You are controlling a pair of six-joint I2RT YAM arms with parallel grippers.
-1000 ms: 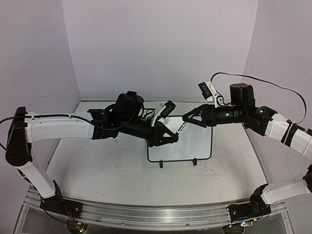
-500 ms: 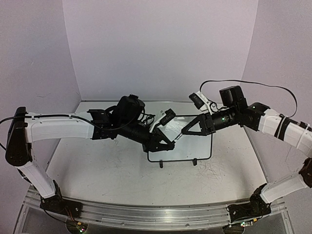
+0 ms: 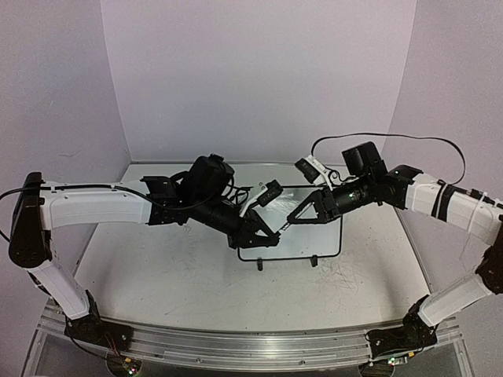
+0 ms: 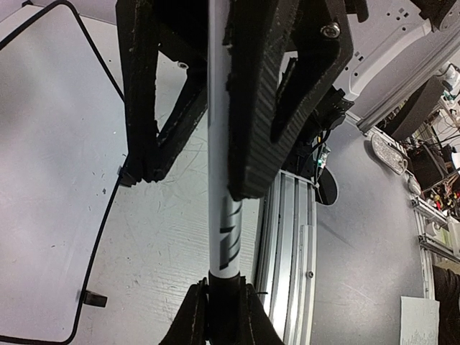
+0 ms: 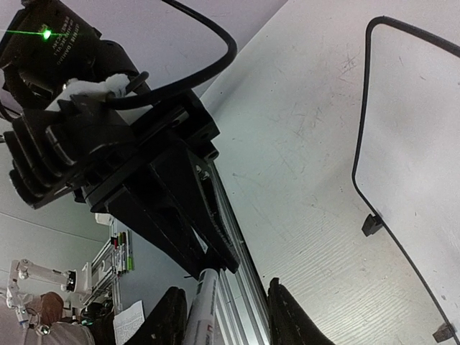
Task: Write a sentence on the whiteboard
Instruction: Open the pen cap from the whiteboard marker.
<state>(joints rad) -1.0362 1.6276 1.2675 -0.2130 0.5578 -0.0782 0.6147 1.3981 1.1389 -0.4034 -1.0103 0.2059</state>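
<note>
Spotted whiteboard (image 3: 314, 236) resting on table (image 3: 173, 275), two small feet (image 3: 260, 265) at its near edge. No lettering made out on it. Holding marker (image 4: 224, 237) in left hand (image 3: 266, 234), clamped tight on black end, just above whiteboard's left part. Straddling marker's white barrel with right hand (image 3: 296, 218), fingers either side; can't tell if pinching yet. Probably cap-off step, writing not started. Expect marker light, stiff, smooth-barrelled, so prone to slipping or twisting: grip mid-barrel, pull black end straight along axis. Expect whiteboard light, rigid, slick-faced, likely to skid or rock on feet under tip pressure: press gently, steady by frame edge if needed.
</note>
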